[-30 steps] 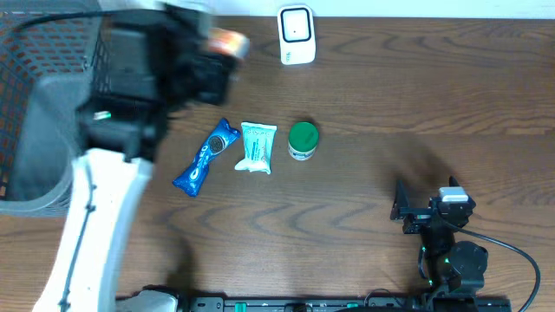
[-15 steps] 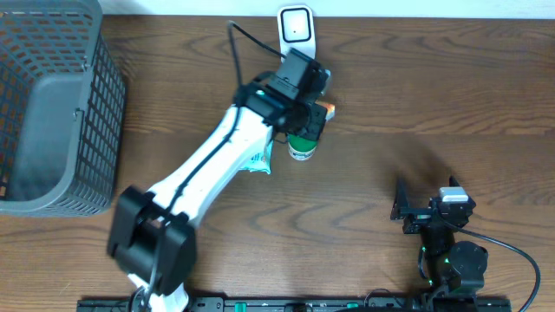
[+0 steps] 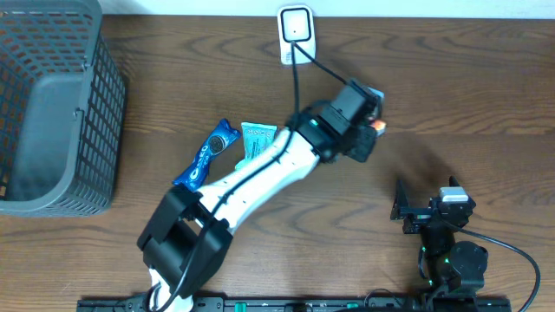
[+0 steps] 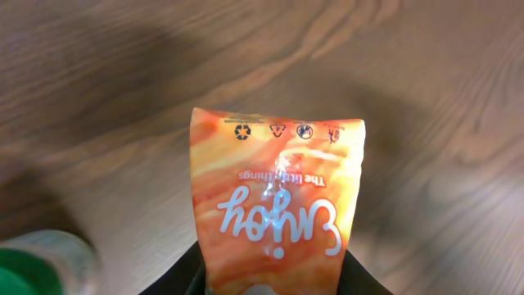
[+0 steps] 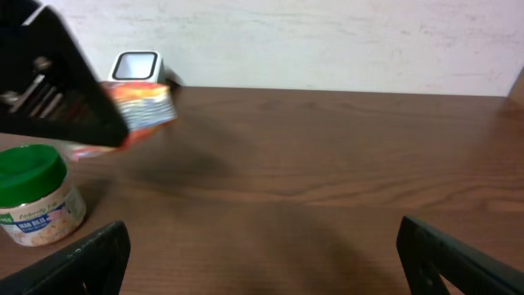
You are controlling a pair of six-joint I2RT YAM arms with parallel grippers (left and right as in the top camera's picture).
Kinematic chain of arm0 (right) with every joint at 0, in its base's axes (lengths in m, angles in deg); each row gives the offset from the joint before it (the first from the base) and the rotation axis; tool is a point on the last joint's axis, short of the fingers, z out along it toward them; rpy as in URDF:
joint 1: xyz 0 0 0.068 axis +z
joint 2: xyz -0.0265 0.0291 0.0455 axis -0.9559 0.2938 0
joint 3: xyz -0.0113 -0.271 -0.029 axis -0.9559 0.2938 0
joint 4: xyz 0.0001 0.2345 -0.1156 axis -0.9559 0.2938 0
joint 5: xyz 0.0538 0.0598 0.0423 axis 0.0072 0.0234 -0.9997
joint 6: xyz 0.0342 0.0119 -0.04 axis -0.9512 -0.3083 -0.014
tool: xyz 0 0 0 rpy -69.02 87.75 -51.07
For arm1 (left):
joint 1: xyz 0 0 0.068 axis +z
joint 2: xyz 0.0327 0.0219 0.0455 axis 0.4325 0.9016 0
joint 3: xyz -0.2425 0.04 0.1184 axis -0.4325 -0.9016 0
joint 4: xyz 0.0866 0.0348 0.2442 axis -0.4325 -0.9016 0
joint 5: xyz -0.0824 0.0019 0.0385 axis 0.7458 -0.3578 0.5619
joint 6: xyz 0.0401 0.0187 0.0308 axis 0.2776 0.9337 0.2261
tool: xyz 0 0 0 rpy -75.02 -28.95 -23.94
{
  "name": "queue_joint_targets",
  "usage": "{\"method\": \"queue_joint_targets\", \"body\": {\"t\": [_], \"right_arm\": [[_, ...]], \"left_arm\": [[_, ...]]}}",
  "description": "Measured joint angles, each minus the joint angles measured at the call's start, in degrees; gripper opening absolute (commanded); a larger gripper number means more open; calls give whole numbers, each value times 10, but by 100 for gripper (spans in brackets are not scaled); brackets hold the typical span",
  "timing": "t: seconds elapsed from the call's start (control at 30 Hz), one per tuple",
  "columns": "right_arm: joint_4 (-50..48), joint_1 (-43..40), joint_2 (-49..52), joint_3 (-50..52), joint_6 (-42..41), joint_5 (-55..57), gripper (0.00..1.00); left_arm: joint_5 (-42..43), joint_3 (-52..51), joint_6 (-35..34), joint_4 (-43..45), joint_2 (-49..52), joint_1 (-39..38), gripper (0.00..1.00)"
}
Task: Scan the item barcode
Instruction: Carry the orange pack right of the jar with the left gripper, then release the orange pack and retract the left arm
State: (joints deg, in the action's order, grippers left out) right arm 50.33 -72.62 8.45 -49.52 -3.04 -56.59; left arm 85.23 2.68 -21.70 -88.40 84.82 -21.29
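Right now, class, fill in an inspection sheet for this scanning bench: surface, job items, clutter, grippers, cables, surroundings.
Surface: brown wood table, no spills seen.
Job's things: orange snack packet held above the table, right of and nearer than the white scanner; no barcode on the side that shows.
Clutter: blue cookie packet, pale green pouch, green-lidded jar, grey mesh basket at the left edge.
Grippers: left gripper shut on the packet; right gripper open, empty.
Cables: black cable runs from the left arm toward the scanner; second black cable by the right arm's base.
Surroundings: white wall behind the table.
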Motion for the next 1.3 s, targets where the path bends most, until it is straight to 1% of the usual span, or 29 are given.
{"method": "queue_joint_targets", "body": {"t": [0.13,0.23,0.27,0.3,0.33,0.4,0.43,0.57,0.6,0.63,0.7,0.73,0.77,1.07,1.3], "right_arm": [[0,0,0,0,0,0,99],[0,0,0,0,0,0,99],[0,0,0,0,0,0,99],[0,0,0,0,0,0,99],[0,0,0,0,0,0,99],[0,0,0,0,0,0,99],[0,0,0,0,0,0,99],[0,0,0,0,0,0,99],[0,0,0,0,0,0,99],[0,0,0,0,0,0,99],[0,0,0,0,0,0,99],[0,0,0,0,0,0,99],[0,0,0,0,0,0,99],[0,0,0,0,0,0,99],[0,0,0,0,0,0,99]], "left_arm": [[-78,-12,-84,8,0,-29,33],[-141,-28,-174,7,3,-48,39],[-154,-31,-202,8,8,-52,57],[-164,-32,-228,8,16,-55,73],[-174,-33,-247,8,25,-57,82],[-181,-33,-264,7,39,-60,88],[-185,-34,-275,7,45,-61,89],[-191,-35,-267,6,51,-61,89],[-192,-35,-261,7,51,-61,80],[-192,-35,-257,7,51,-61,58],[-192,-35,-250,7,51,-61,24],[-193,-35,-248,7,51,-61,12],[-193,-35,-245,7,51,-61,8],[-194,-37,-240,7,51,-61,8],[-194,-80,-256,17,51,-61,8]]}}
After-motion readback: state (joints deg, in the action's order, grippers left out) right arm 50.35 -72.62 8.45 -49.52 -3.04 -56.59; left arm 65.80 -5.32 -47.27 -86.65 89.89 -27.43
